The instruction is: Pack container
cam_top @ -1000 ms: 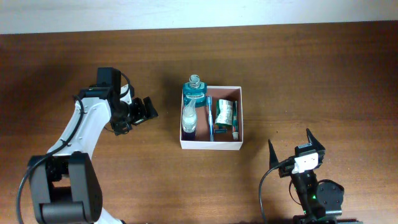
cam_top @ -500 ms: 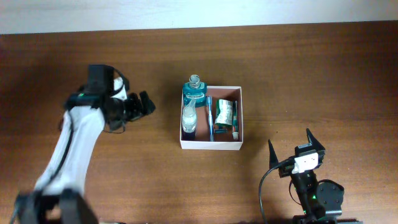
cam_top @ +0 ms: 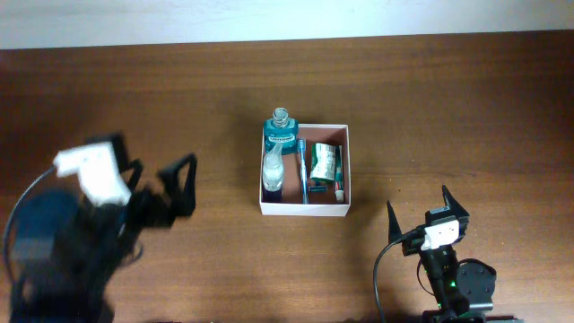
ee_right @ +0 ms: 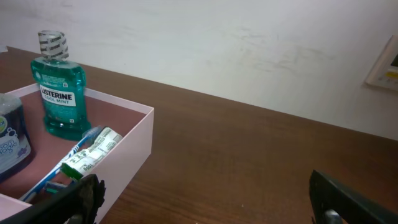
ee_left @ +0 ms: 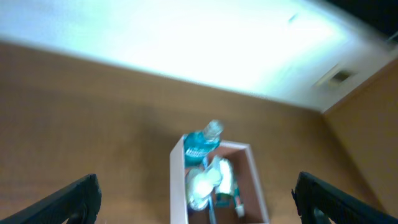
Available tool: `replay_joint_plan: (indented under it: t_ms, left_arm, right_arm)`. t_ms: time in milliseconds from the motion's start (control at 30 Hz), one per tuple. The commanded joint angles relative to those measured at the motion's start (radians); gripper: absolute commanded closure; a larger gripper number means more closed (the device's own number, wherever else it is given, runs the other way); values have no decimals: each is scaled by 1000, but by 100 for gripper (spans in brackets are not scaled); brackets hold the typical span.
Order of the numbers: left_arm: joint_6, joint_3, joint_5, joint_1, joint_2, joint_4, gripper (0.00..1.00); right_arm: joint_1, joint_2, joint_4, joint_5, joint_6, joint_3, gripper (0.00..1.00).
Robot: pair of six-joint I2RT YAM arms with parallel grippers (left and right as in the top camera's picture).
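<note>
The container [cam_top: 345, 170] is a white box with a reddish-brown inside at the table's middle. In it are a teal mouthwash bottle [cam_top: 279, 135], a clear bottle [cam_top: 272, 170], a blue toothbrush [cam_top: 303, 175] and a green-white packet [cam_top: 325, 163]. The container also shows in the left wrist view [ee_left: 179, 186], blurred, and in the right wrist view [ee_right: 134, 149]. My left gripper [cam_top: 161, 179] is open and empty, well left of the container and blurred. My right gripper [cam_top: 420, 211] is open and empty, to the right of the container.
The brown wooden table [cam_top: 448, 108] fills the view. A white wall [ee_right: 249, 43] runs behind its far edge.
My left arm has drawn back fast toward the front left, away from the container, and is blurred. The right arm and the container's contents have not moved.
</note>
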Motion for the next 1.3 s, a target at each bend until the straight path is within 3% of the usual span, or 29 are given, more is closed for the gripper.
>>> replay_joint_plan:
  t_ms: [0, 600, 1267]
  left_arm:
    - [2, 1, -15, 2, -125, -6, 1]
    - [2, -77, -13, 2, -454, -431, 1]
    - [-3, -487, -12, 2, -695, -382, 1]
  right_arm:
    - [-8, -10, -6, 6, 3, -5, 2]
    - [-8, -10, -6, 6, 3, -5, 2]
    - [-8, -10, -6, 6, 3, -5, 2]
